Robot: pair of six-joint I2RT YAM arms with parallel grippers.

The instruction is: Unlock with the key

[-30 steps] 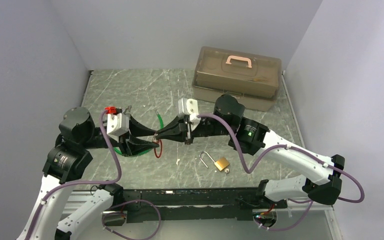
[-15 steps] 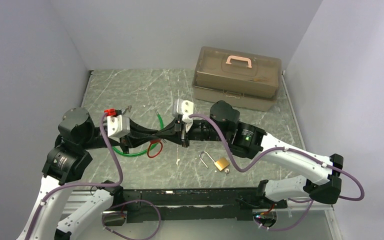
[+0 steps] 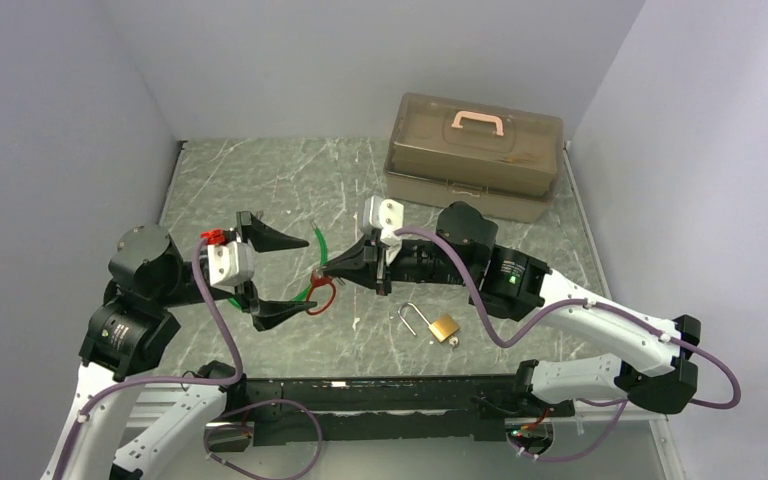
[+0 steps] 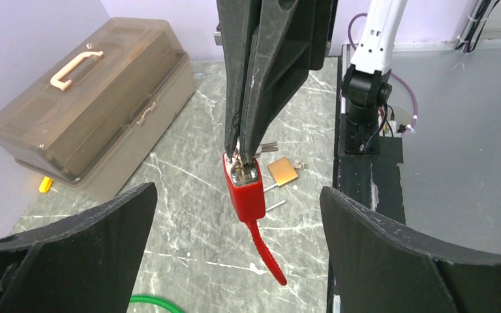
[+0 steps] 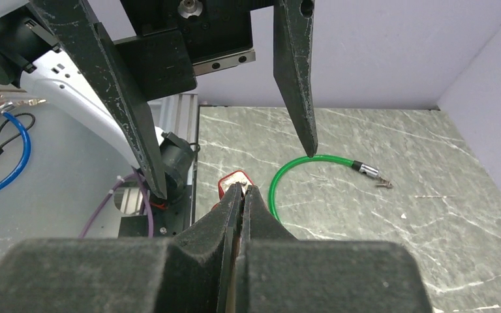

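A red cable lock (image 3: pixel 322 292) hangs above the table from my right gripper (image 3: pixel 321 270). Its red body (image 4: pixel 247 188) points its metal end face up at the fingertips, and its cable trails down. The right gripper (image 5: pixel 241 188) is shut on the key, a sliver of metal (image 4: pixel 244 158) in that face; most of the key is hidden between the pads. My left gripper (image 3: pixel 308 272) stands wide open, one finger on each side of the lock, touching nothing. In the left wrist view the left gripper (image 4: pixel 238 195) frames the lock with wide gaps.
A brass padlock (image 3: pixel 443 327) with an open shackle lies on the marble table (image 3: pixel 260 180) to the right front. A green cable (image 3: pixel 316 243) lies under the grippers. A brown toolbox (image 3: pixel 475 150) with a pink handle stands at the back right.
My left gripper was shut on the red lock; it has let go, opened wide and drawn back a little. The right gripper stays shut and now holds the lock alone.
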